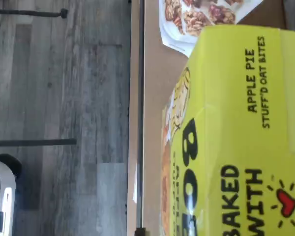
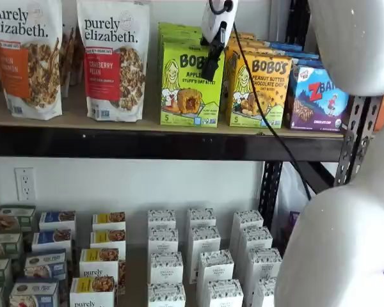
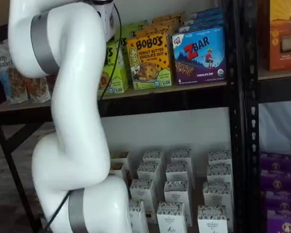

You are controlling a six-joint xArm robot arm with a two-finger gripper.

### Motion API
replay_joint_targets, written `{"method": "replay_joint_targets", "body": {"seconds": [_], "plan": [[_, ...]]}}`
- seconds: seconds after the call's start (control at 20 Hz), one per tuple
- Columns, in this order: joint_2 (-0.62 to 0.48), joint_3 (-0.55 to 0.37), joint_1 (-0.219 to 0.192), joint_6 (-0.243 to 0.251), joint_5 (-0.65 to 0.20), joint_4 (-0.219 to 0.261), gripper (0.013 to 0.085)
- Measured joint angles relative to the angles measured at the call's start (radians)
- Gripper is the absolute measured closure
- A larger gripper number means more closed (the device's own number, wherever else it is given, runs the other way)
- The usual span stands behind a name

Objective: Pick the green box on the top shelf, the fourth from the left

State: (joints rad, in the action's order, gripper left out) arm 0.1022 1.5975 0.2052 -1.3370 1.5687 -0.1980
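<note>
The lime-green Bobo's Apple Pie box (image 2: 182, 89) stands upright on the top shelf (image 2: 115, 142), between a Purely Elizabeth bag (image 2: 114, 57) and the yellow-orange Bobo's Peanut Butter box (image 2: 258, 89). My gripper (image 2: 212, 64) hangs from the view's top edge just in front of the green box's upper right part. Its black fingers show side-on, with no plain gap. The wrist view shows the green box (image 1: 236, 137) close up, filling much of the picture. In a shelf view the arm covers most of the green box (image 3: 117, 73) and hides the fingers.
A blue ZBar box (image 2: 317, 99) stands right of the Peanut Butter box. A black perforated upright (image 2: 353, 137) rises at the shelf's right end. Small white boxes (image 2: 201, 256) fill the lower level. The white arm (image 3: 72, 121) blocks much of one view.
</note>
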Motion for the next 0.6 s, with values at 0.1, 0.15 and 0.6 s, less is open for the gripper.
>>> {"method": "replay_joint_targets", "body": {"seconds": [0.1, 0.15, 0.6], "plan": [[-0.004, 0.006, 0.001, 0.001, 0.007, 0.003, 0.033], [-0.003, 0.006, 0.001, 0.001, 0.007, 0.003, 0.033], [0.001, 0.003, 0.003, 0.004, 0.002, -0.002, 0.045]]}}
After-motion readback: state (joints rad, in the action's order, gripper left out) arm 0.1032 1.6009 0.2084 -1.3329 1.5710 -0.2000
